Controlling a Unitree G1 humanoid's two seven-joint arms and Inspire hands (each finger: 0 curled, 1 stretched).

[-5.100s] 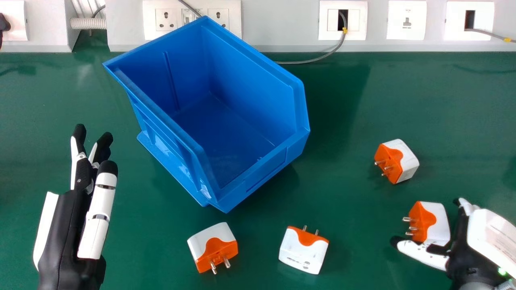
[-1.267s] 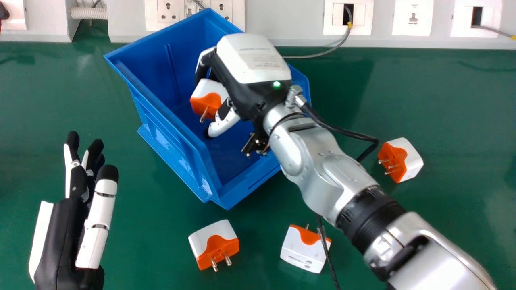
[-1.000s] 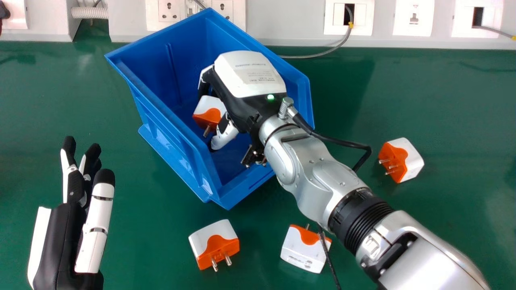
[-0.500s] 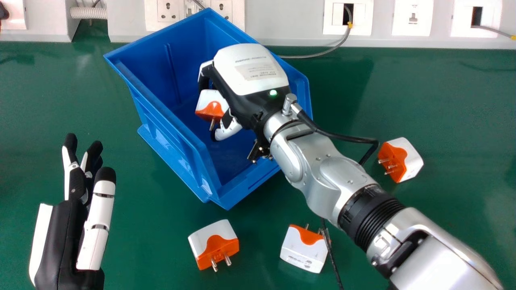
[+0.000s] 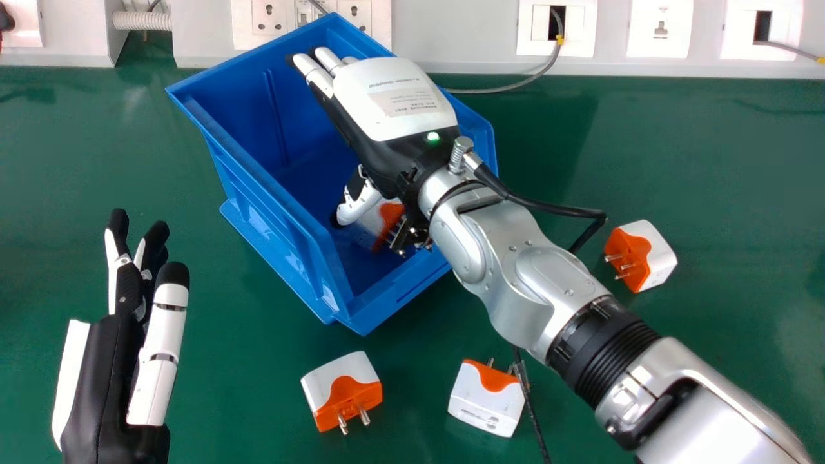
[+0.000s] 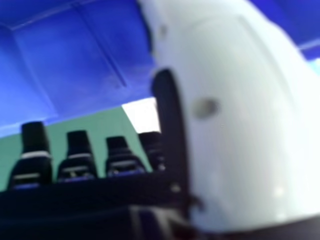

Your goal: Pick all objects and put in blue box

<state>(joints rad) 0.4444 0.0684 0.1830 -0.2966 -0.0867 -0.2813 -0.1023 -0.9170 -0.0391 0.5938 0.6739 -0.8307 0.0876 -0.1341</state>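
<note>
Although earlier in the hand (image 5: pixel 390 109), adapter (image 5: pixel 390 215) now in box (image 5: pixel 387 303)

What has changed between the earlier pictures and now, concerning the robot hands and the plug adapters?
The right robot hand moved from the table's right side leftward to over the blue box, then opened and let go of its adapter, now in the box. The three adapters on the table, the box and the open left robot hand stayed about the same.
</note>
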